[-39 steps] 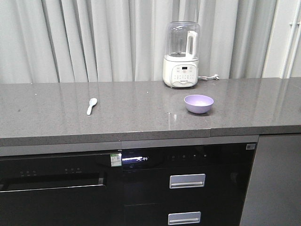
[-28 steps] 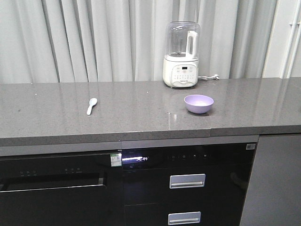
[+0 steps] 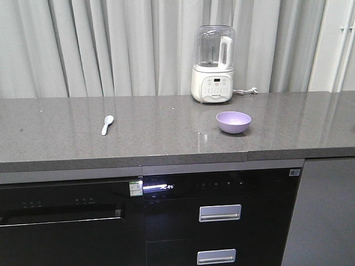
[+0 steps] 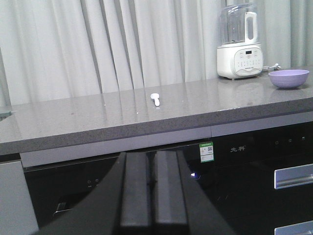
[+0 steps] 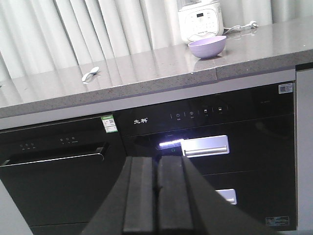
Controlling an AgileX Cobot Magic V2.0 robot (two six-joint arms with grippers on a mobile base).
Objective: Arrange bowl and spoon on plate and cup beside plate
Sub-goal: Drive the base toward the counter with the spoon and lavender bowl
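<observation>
Purple bowl [image 3: 233,122] upright on the gray counter [image 3: 166,138], on the right half, nearer the front edge than the back edge, open side up and empty. Small white spoon [image 3: 107,124] flat on the same counter, on the left half, well apart from the bowl, scoop toward the back edge, handle toward the front edge. Bare counter all around both.

White blender [image 3: 213,64] with a clear jug on top, near the back edge, behind the bowl and a bit to its left, not touching it. White cord and plug [image 3: 248,91] just beside the blender, on its right. Pale curtain [image 3: 111,44] in long folds behind the back edge. Below the front edge, shiny black fronts [image 3: 66,221] with a small green and white sticker [image 3: 135,188], a glowing strip of light [image 3: 161,187] and two silver handles [image 3: 220,213], one above the other.

Down low, below the counter, left gripper [image 4: 150,196] facing the black fronts, with two dark fingers pressed flat together and nothing held. Down low too, right gripper [image 5: 157,200] facing the same fronts, with fingers tight together as well, and nothing in between
</observation>
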